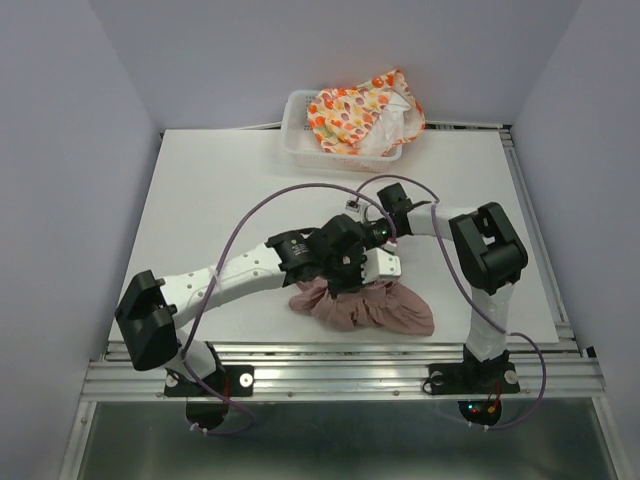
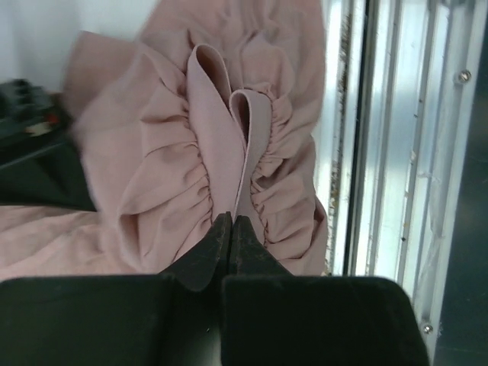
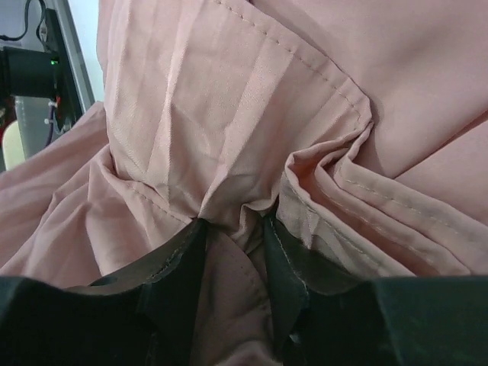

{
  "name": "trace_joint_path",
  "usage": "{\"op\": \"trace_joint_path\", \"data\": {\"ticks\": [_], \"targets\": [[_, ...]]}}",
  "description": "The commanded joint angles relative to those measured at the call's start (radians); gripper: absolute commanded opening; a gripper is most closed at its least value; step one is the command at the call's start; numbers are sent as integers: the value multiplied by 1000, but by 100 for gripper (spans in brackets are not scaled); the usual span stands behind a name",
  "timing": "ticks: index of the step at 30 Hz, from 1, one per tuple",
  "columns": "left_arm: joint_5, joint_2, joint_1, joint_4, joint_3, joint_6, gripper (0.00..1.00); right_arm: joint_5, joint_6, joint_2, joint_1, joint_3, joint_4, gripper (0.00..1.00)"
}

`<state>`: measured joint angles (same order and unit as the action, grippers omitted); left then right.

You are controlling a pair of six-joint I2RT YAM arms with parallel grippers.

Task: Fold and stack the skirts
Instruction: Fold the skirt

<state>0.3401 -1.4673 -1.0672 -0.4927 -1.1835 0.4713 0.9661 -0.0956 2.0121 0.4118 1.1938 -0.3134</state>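
Observation:
The dusty pink skirt [image 1: 365,308] lies crumpled near the table's front edge, under both wrists. My left gripper [image 2: 231,218] is shut on its elastic waistband [image 2: 221,114], which loops up from the fingertips. My right gripper [image 3: 232,221] is pressed into the same skirt [image 3: 229,99]; its jaws stand partly apart with a fold of pink cloth bunched between them. In the top view the two grippers meet over the skirt, left [image 1: 343,283] beside right [image 1: 378,266]. The cream skirt with the orange, red and yellow print [image 1: 360,112] lies heaped in the basket at the back.
A white mesh basket [image 1: 297,140] stands at the table's far edge. A metal rail [image 1: 340,352] runs along the near edge, just in front of the pink skirt and close beside it in the left wrist view [image 2: 381,152]. Purple cables arc over the arms.

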Motion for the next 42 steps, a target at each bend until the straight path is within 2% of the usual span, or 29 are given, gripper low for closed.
{"op": "trace_joint_path", "data": {"ticks": [1,5,11,18,24,28,30,33,34,38,42], "targets": [[-12,-4,67,-43,-128,53,0,-32,-98,-9,13,-28,-76,42],[-41,-27,108,-50,-148,98,0,-20,-138,-21,13,-28,-124,41],[-38,-27,115,-18,-108,118,0,-27,-132,-88,13,36,-170,41],[57,30,116,-15,-62,129,0,-179,-154,-148,13,156,-190,50],[88,50,89,-27,-38,127,0,-214,-122,-72,-8,341,-190,55],[100,61,82,-41,-31,127,0,-199,-190,19,-8,408,-216,57],[96,64,82,-41,-41,125,0,-188,-204,77,-8,429,-231,55],[80,49,87,-41,-70,107,0,-147,-228,144,-8,440,-271,47],[74,41,90,-47,-83,109,0,-117,-233,154,-8,426,-280,41],[42,18,127,-35,-84,125,0,-69,-246,160,-8,343,-282,24],[39,-28,212,-15,-116,147,0,-18,-268,146,-8,270,-282,15]]}}
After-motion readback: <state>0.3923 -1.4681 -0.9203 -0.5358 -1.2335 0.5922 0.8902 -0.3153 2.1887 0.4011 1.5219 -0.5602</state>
